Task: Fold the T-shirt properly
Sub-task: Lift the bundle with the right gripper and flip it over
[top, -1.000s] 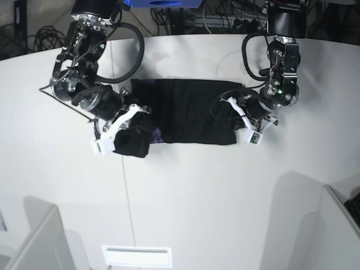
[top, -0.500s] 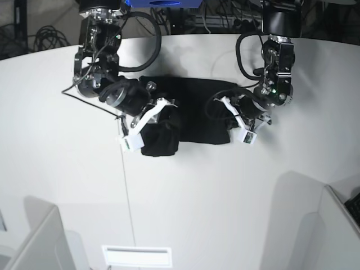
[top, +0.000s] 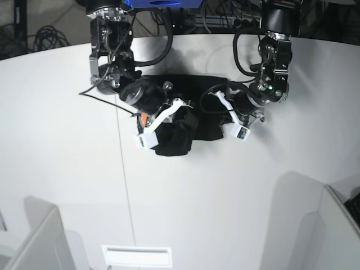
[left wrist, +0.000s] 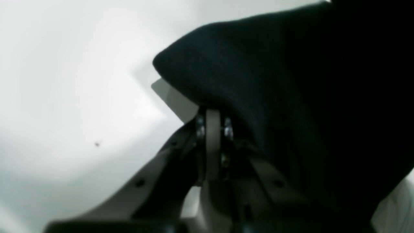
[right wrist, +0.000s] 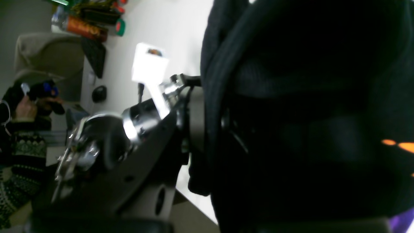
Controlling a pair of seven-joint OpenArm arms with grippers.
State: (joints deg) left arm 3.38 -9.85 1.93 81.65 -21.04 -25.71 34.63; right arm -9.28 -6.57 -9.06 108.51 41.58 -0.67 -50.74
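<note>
The black T-shirt [top: 201, 115] lies bunched at the back middle of the white table [top: 67, 146]. My right gripper [top: 164, 122], on the left of the base view, is shut on the shirt's left end and holds it lifted and hanging over the middle. In the right wrist view the cloth [right wrist: 307, 97] sits pinched in the gripper [right wrist: 210, 123], with orange print flecks [right wrist: 397, 145] showing. My left gripper [top: 229, 119] is shut on the shirt's right end. In the left wrist view the black cloth [left wrist: 291, 97] drapes over the gripper [left wrist: 213, 113].
A thin seam [top: 125, 185] runs down the table. Grey partition panels stand at the front left [top: 34, 236] and front right [top: 304, 219]. A white slotted plate [top: 136, 256] lies at the front edge. Cables [top: 45, 34] lie behind the table.
My right gripper has carried the shirt's left end rightward over the middle. My left gripper has moved a little leftward with the right end. The shirt now looks much narrower.
</note>
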